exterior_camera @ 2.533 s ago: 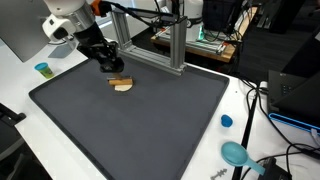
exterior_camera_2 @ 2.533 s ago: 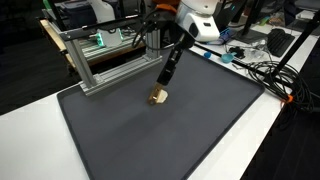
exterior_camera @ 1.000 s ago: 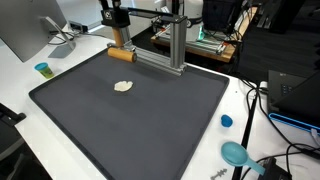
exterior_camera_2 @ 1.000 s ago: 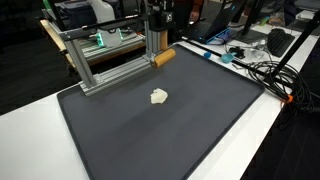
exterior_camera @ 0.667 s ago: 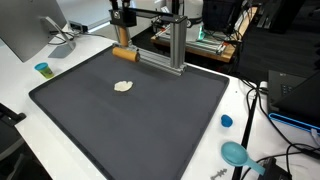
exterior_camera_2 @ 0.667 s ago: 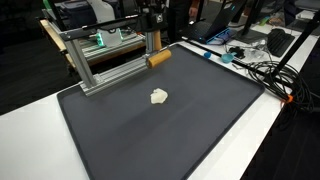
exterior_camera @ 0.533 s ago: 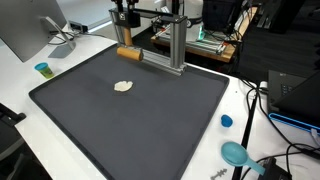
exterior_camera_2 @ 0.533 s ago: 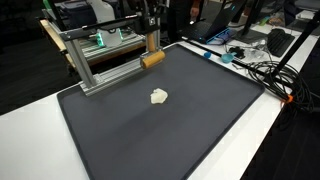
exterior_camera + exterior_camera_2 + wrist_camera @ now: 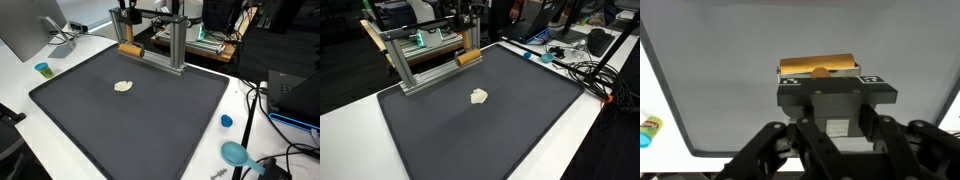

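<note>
Surface: white (image 9: 18,82), carrying a mat with loose items around it.
Mat: dark grey (image 9: 140,125), covering most of the surface in both exterior views.
Frame: aluminium bars (image 9: 176,45), standing along the mat's far edge.
Fingers: black (image 9: 790,82), clenched on the brown roller's handle from both sides, pointing down just in front of the frame.
Brown roller (image 9: 818,66): short and tan (image 9: 130,50), hanging level below the fingers near the mat's far edge, just beside the frame; the wrist view shows it crosswise in the grip.
Pale piece: small cream lump (image 9: 123,87), lying alone on the mat, well apart from the roller.
Cup: small, blue-green (image 9: 42,69), on the surface beside the mat.
</note>
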`<state>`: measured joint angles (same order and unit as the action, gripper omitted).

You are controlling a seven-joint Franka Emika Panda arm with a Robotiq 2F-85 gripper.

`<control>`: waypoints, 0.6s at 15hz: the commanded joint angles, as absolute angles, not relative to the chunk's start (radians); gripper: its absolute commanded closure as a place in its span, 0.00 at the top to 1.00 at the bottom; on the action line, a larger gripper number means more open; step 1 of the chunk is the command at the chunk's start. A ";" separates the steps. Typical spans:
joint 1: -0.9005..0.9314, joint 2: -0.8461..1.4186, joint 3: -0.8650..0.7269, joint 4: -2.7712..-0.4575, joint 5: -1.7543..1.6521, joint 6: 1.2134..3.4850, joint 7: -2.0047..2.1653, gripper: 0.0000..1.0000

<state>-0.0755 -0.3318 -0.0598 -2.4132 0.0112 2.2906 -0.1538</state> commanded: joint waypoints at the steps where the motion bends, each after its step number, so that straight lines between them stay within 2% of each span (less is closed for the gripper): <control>1: -0.077 -0.485 -0.049 -2.439 -0.034 2.146 -0.102 0.21; 4: -0.035 -0.520 -0.044 -2.427 0.001 2.035 -0.139 0.21; 5: -0.049 -0.478 -0.058 -2.414 -0.010 2.070 -0.133 0.46; 7: -0.032 -0.504 -0.051 -2.419 -0.008 2.041 -0.134 0.46; 8: -0.030 -0.504 -0.042 -2.423 -0.010 2.045 -0.116 0.21; 9: -0.036 -0.518 -0.026 -2.434 -0.021 2.036 -0.078 0.21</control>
